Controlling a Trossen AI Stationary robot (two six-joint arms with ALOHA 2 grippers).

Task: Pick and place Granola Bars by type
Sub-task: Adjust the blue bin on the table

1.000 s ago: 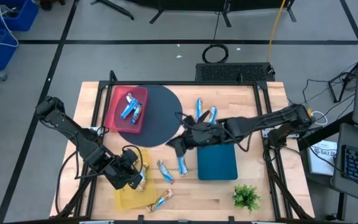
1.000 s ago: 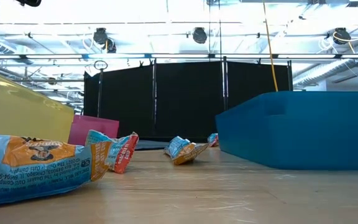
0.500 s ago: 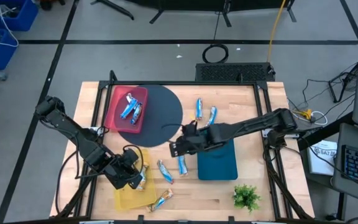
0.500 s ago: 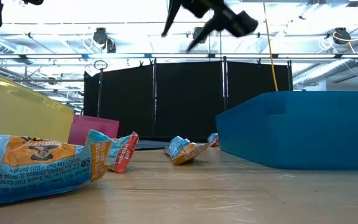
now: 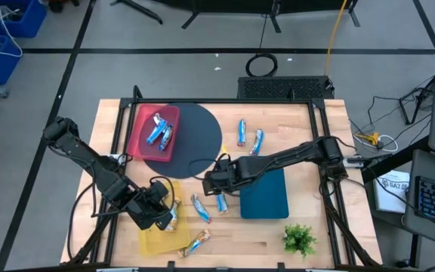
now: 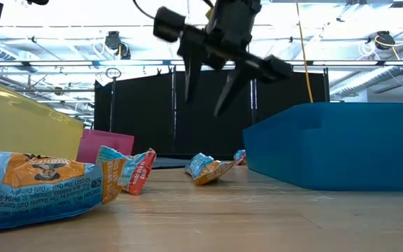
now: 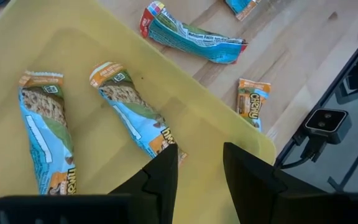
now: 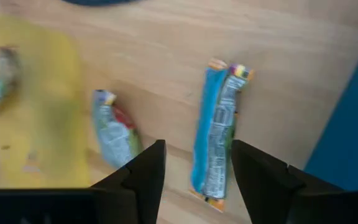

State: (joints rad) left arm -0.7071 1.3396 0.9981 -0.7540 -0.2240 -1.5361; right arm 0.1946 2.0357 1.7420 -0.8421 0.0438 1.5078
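Right gripper (image 6: pixel 208 91) hangs spread over a bar (image 5: pixel 223 201) beside the blue bin (image 5: pixel 264 195). Left gripper (image 7: pixel 197 174), spread, hovers over the yellow tray (image 7: pixel 98 130) holding 2 bars.

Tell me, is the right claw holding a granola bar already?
No, the right gripper hangs open and empty in the air above the table, holding no granola bar.

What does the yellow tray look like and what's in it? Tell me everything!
The yellow tray is shallow, smooth plastic with rounded corners, lying flat on the wooden table near its front left corner. The left wrist view shows two blue-and-tan granola bars lying inside. The left gripper hangs open right above it, holding nothing.
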